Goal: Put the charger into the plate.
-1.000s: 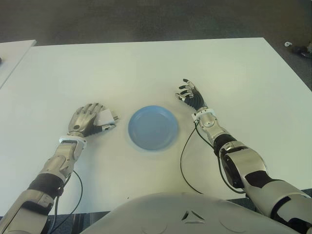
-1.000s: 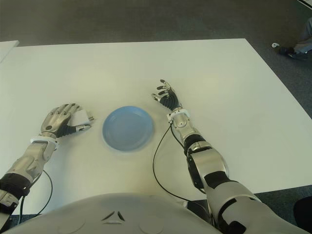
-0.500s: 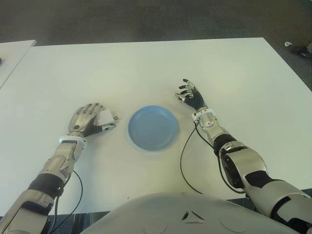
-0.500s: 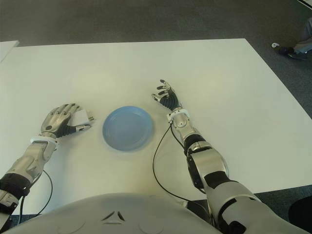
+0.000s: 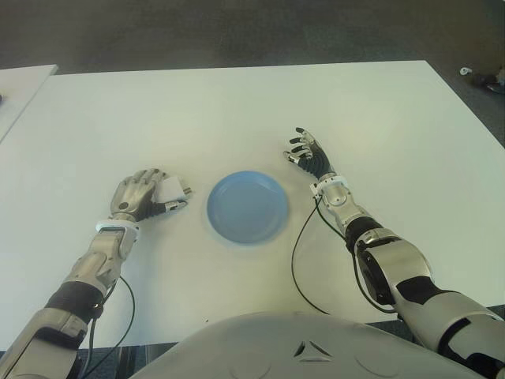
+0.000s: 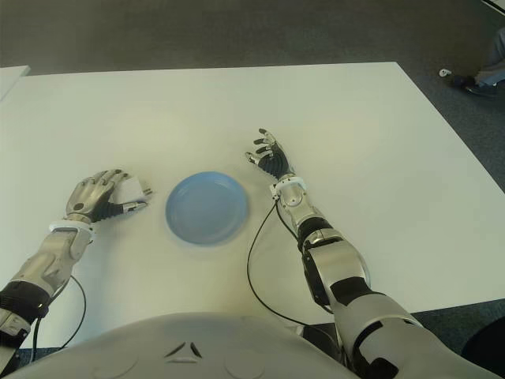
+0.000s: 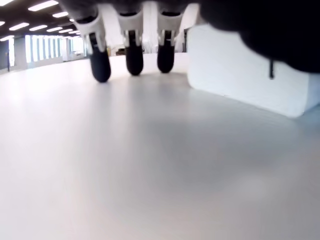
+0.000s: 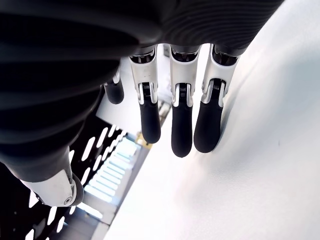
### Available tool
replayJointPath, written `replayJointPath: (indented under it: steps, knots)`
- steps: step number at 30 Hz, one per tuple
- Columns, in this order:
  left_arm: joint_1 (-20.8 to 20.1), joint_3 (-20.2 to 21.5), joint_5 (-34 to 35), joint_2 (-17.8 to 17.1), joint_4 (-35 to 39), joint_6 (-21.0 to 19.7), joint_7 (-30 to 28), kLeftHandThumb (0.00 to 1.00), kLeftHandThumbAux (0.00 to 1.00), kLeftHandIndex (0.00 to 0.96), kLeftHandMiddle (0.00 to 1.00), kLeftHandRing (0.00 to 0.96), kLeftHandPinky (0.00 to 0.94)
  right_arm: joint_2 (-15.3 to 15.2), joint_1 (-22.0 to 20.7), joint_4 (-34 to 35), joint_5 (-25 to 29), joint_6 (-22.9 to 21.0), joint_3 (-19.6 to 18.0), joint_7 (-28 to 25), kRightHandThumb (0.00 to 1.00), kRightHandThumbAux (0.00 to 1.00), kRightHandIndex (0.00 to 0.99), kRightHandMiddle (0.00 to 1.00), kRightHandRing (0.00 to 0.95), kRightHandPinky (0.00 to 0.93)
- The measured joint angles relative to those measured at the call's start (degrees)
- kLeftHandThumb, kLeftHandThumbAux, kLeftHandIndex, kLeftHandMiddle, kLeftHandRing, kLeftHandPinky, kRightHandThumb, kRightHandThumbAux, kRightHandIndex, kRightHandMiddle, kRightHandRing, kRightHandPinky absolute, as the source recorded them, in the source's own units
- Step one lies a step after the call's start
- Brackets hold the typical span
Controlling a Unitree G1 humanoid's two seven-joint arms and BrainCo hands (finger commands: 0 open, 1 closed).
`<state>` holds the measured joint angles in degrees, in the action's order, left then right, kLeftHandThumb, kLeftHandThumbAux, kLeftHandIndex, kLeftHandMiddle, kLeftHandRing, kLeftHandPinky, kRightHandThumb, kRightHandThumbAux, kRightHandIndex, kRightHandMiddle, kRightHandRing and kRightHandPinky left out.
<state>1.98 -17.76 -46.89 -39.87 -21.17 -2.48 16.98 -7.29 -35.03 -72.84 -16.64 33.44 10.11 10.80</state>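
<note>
The white charger (image 5: 170, 188) lies on the white table (image 5: 237, 110), just left of the empty blue plate (image 5: 247, 207). My left hand (image 5: 146, 193) covers the charger's left side, fingers curled down around it and thumb stretched along its near edge. In the left wrist view the charger (image 7: 245, 70) sits under the thumb, and three fingertips (image 7: 134, 60) touch the table beside it. My right hand (image 5: 306, 151) shows right of the plate, fingers spread and holding nothing.
A black cable (image 5: 296, 253) loops over the table from the right forearm toward the near edge. Another white table (image 5: 20, 87) shows at the far left. Dark floor lies beyond the far edge.
The left hand's fingers have curled a little tighter over the charger. The right hand and the plate have not moved.
</note>
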Motion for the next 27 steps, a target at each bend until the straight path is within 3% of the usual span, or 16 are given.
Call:
replayJointPath:
  steps: [3, 6, 12, 27]
  knots:
    - [0.2, 0.7, 0.6, 0.7, 1.2, -1.0, 0.0, 0.676, 0.589, 0.438, 0.696, 0.689, 0.724, 0.0, 0.0, 0.0, 0.0, 0.0, 0.0, 0.0, 0.02, 0.648, 0.047, 0.282, 0.334, 0.327]
    - [0.5, 1.4, 1.4, 1.6, 2.5, -1.5, 0.0, 0.712, 0.657, 0.442, 0.748, 0.739, 0.785, 0.0, 0.0, 0.0, 0.0, 0.0, 0.0, 0.0, 0.011, 0.636, 0.044, 0.278, 0.333, 0.322]
    - [1.7, 3.1, 3.6, 2.7, 3.3, 0.2, 1.0, 0.732, 0.689, 0.444, 0.808, 0.799, 0.833, 0.1, -0.1, 0.0, 0.0, -0.1, -0.1, -0.1, 0.001, 0.608, 0.036, 0.277, 0.332, 0.312]
    - [4.3, 5.4, 6.6, 3.0, 3.4, 9.3, 5.6, 0.748, 0.696, 0.443, 0.859, 0.859, 0.864, 0.0, -0.2, 0.0, 0.0, -0.3, 0.0, -0.1, 0.0, 0.571, 0.018, 0.293, 0.346, 0.32]
